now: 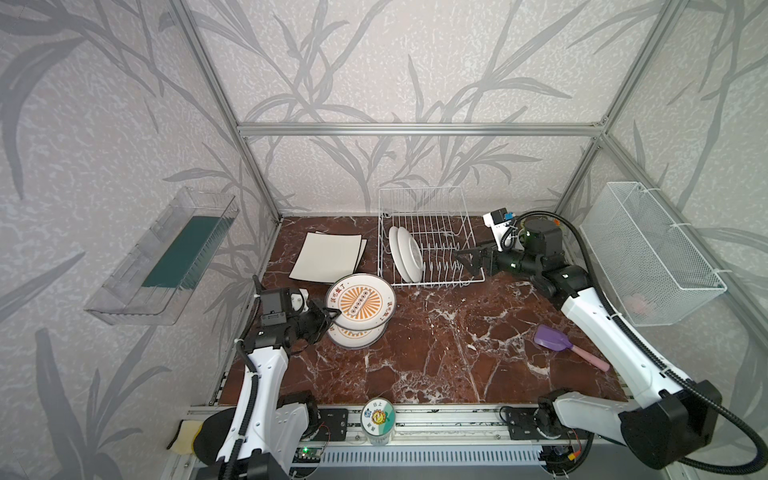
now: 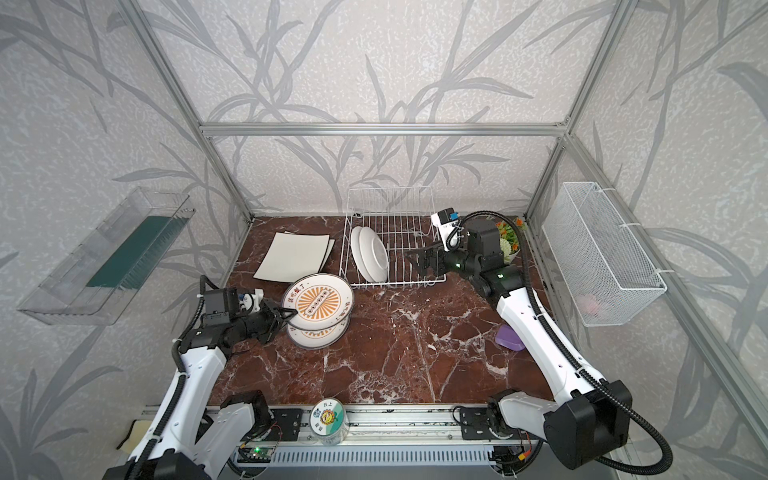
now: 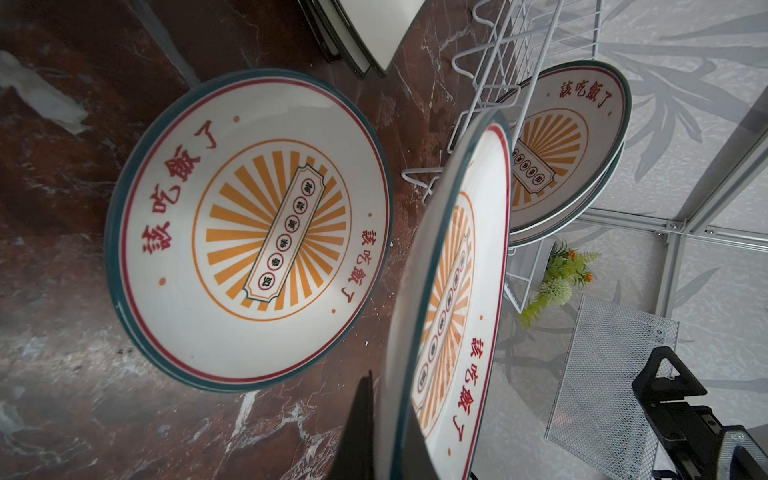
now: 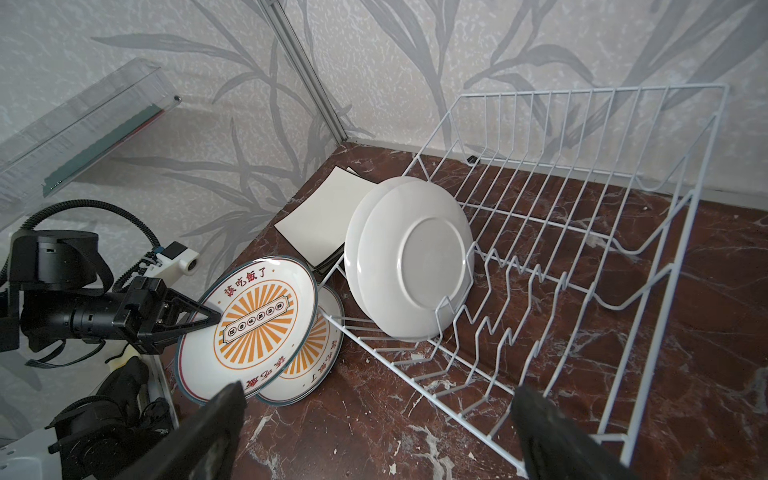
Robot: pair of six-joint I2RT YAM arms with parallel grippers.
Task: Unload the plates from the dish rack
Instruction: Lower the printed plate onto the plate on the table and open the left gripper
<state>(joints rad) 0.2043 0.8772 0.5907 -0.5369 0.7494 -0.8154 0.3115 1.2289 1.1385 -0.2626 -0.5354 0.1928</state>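
Orange-sunburst plate [image 1: 360, 302], rim clenched in the left claw [image 1: 332, 312], held tilted over a matching plate [image 1: 357, 336] lying on the tabletop [image 1: 436, 353]. Two white plates [image 1: 409, 255] stand on edge at the left end of the dish rack [image 1: 440, 224]. Right claw [image 1: 464, 259], spread wide and empty, at the rack's right side.

2 plates [image 1: 409, 255] in rack [image 1: 446, 245], stack [image 1: 356, 338] L of it.
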